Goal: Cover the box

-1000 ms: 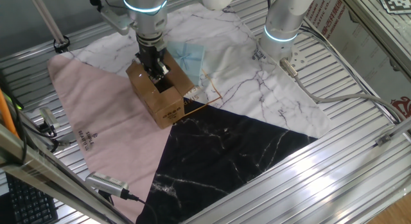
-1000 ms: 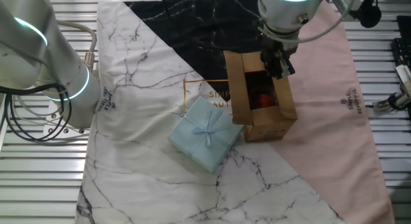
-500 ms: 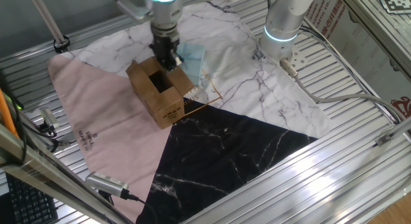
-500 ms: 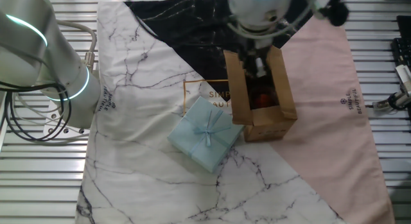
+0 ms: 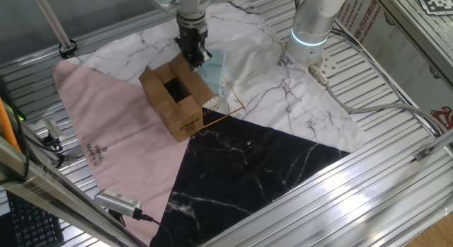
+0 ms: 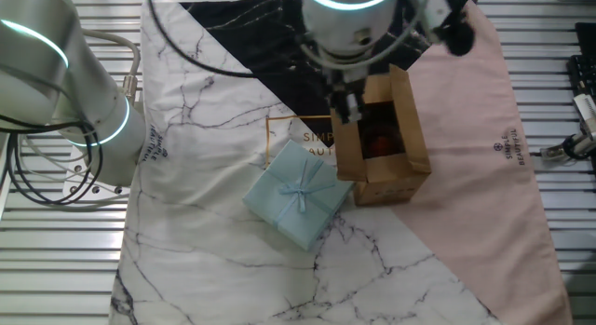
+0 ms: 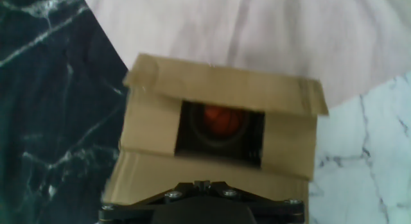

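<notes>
Box (image 5: 175,98) on my screen sits at the middle of the patchwork cloth (image 5: 127,151), right where the pink, white marble and black marble panels meet, and its top is open. From the other fixed view the carton (image 6: 382,139) shows a dark opening with something red-orange (image 6: 377,142) down inside; I can't make out what it is. My gripper (image 5: 192,54) hangs at the box's 1 o'clock edge in one fixed view, fingers pointing down at the flap on that side. In the other fixed view the gripper (image 6: 346,106) is at the carton's 9 o'clock side, just above the side flap there. The fingers are clenched; they look close together. The hand view looks straight down into the box (image 7: 218,134), flaps folded partway in, the red-orange thing (image 7: 219,119) glowing in the middle of the dark gap. A pale blue gift box (image 6: 298,193) with a bow lies just beside the carton, at its 8 o'clock in the other fixed view. A second robot arm (image 5: 315,20) stands at 1 o'clock of the cloth, well apart.
</notes>
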`<state>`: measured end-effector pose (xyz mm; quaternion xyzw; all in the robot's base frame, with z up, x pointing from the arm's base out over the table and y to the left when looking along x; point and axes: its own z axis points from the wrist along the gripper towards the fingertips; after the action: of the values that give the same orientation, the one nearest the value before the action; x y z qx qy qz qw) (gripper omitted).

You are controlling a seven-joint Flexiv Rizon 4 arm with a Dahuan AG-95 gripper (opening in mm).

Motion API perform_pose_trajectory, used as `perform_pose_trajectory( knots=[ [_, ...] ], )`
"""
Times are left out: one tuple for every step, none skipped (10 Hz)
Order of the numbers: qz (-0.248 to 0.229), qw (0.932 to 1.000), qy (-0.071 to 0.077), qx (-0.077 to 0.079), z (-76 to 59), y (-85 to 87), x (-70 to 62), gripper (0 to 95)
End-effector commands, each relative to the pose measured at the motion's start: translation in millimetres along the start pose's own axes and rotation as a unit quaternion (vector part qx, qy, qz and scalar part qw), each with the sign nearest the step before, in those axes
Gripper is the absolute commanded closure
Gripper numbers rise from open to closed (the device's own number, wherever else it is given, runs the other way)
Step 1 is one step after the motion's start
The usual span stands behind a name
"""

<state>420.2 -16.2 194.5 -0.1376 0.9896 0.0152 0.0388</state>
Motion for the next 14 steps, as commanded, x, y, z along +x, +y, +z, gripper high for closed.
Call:
perform_pose_trajectory(
  knots=[
    [0.007,1.0,0.006,-0.002,5.6,0.8,6.6,95.0],
    [0.007,0.9999,0.009,-0.002,6.4,0.9,7.9,95.0],
    [0.008,0.9999,0.013,-0.003,7.2,1.0,9.2,95.0],
    [0.009,0.9998,0.016,-0.003,7.8,1.1,9.7,95.0],
    [0.01,0.9998,0.018,-0.004,8.1,1.1,9.5,95.0],
    [0.013,0.9996,0.023,-0.006,8.4,1.0,9.4,95.0],
    [0.015,0.9994,0.03,-0.007,9.6,0.9,9.3,95.0],
    [0.016,0.9991,0.038,-0.01,11.1,0.5,8.9,95.0],
    [0.017,0.9989,0.042,-0.011,11.8,0.6,8.8,95.0],
    [0.017,0.9989,0.043,-0.011,13.3,0.5,8.9,95.0],
    [0.016,0.9989,0.042,-0.012,15.0,-0.4,8.1,95.0],
    [0.015,0.9989,0.042,-0.012,16.1,-0.5,7.6,95.0],
    [0.015,0.999,0.041,-0.012,16.7,-0.5,7.6,95.0],
    [0.015,0.999,0.041,-0.013,16.8,-0.4,8.4,95.0]
  ],
)
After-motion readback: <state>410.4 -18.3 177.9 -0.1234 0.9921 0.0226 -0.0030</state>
